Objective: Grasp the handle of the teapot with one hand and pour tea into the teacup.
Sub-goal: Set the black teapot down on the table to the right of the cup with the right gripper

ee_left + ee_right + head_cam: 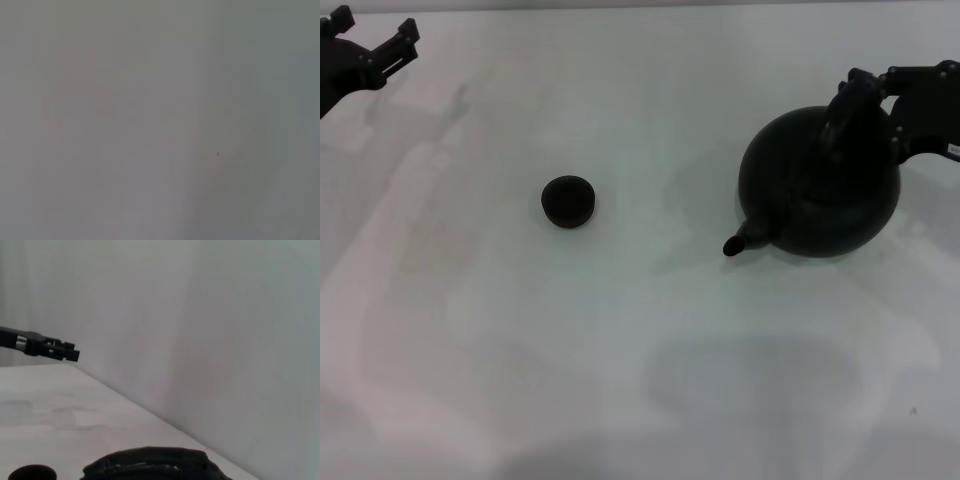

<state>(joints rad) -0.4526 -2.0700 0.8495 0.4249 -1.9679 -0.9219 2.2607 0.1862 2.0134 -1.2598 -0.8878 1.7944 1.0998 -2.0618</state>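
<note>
You have one teapot and one teacup on the tabletop, the cup well left of the spout. Your right tool pinches the handle atop the teapot. Your left tool sits spread, far beyond the teacup.

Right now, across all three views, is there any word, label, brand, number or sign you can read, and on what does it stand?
None can be read.
Round black teapot with its arched black handle: no marking shows.
Small dark round teacup: plain.
White table: no print.
Right gripper, at the handle: a pale patch on the arm at the picture's edge, too small to read.
Left gripper, parked at the far left: no lettering shows.
</note>
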